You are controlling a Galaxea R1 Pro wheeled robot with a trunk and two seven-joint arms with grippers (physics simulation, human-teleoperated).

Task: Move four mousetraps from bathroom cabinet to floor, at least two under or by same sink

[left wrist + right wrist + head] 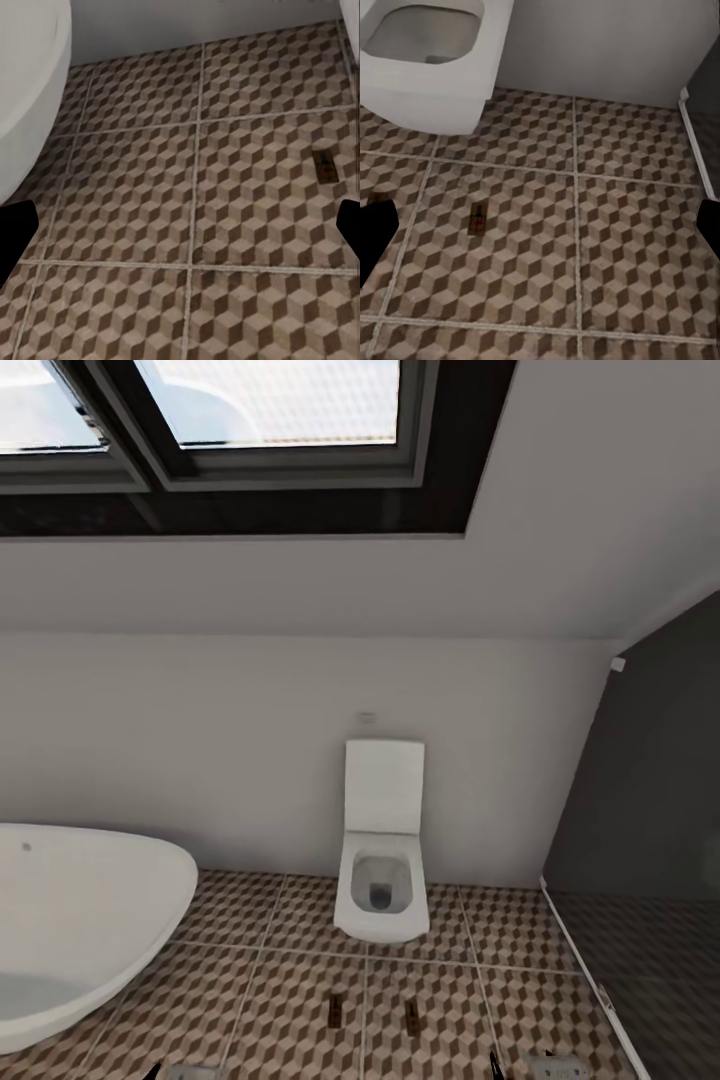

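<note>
Bathtub (80,930) flanks the left gripper (180,225), fingers spread wide and empty; one mousetrap (325,166) lies just ahead of its right finger. The right gripper (540,232), likewise spread and empty, has another mousetrap (478,218) ahead near its left finger. Risk: both traps lie by the toilet (382,860), no sink beside them, so the sink condition could fail

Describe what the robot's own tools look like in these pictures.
Little shows. In each wrist view the fingers are plain flat black shapes at the picture's edges, without markings or cables. In the head view, dark tips and pale grey parts peek in at the bottom edge.
</note>
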